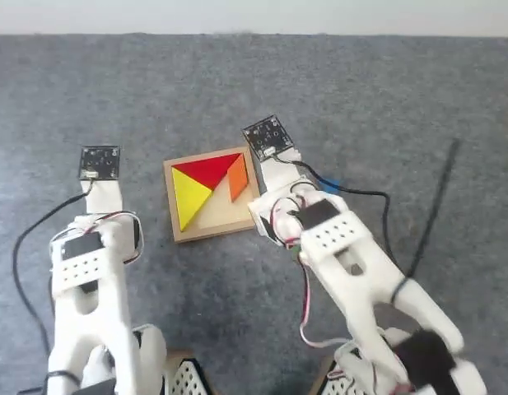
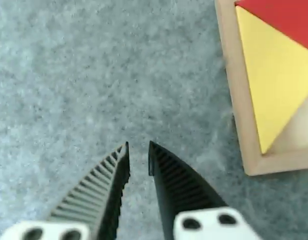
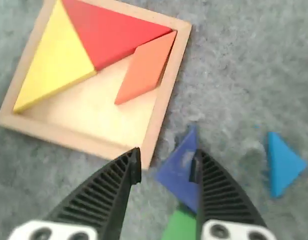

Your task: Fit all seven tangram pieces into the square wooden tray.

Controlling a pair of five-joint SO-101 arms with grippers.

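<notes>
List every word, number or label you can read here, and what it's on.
None can be read.
The wooden tray, red triangle, yellow triangle and orange parallelogram are blank.
Black circuit boards on the arms: any marks are too small to read.

Tray (image 3: 69,136): red triangle (image 3: 111,32), yellow triangle (image 3: 56,60), orange parallelogram (image 3: 144,67) inside; dark-blue triangle (image 3: 176,172), light-blue triangle (image 3: 281,162), green piece (image 3: 179,227) outside.

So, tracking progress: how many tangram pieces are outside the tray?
3: a dark blue triangle by the tray corner, a green piece beside it, a light blue triangle farther off. A seventh may be hidden.
</notes>
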